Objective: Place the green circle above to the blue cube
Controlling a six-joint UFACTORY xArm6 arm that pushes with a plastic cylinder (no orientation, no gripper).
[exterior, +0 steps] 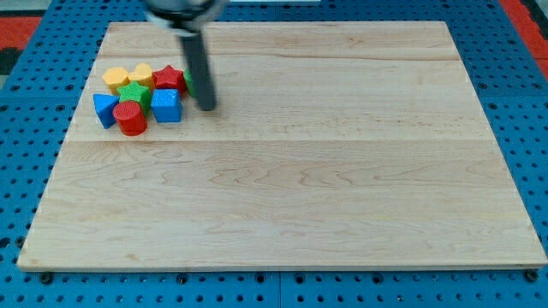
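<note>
The blue cube (167, 105) sits in a cluster of blocks at the view's upper left. The green circle (188, 84) shows only as a green sliver, mostly hidden behind my rod, just up and right of the blue cube and next to a red block (169, 79). My tip (207, 107) rests on the board right of the blue cube, a short gap away, and just below the green circle.
The same cluster holds a green star-like block (134, 94), a red cylinder (131, 118), a second blue block (105, 109) and two yellow blocks (116, 80) (141, 75). The wooden board (300, 188) lies on a blue pegboard.
</note>
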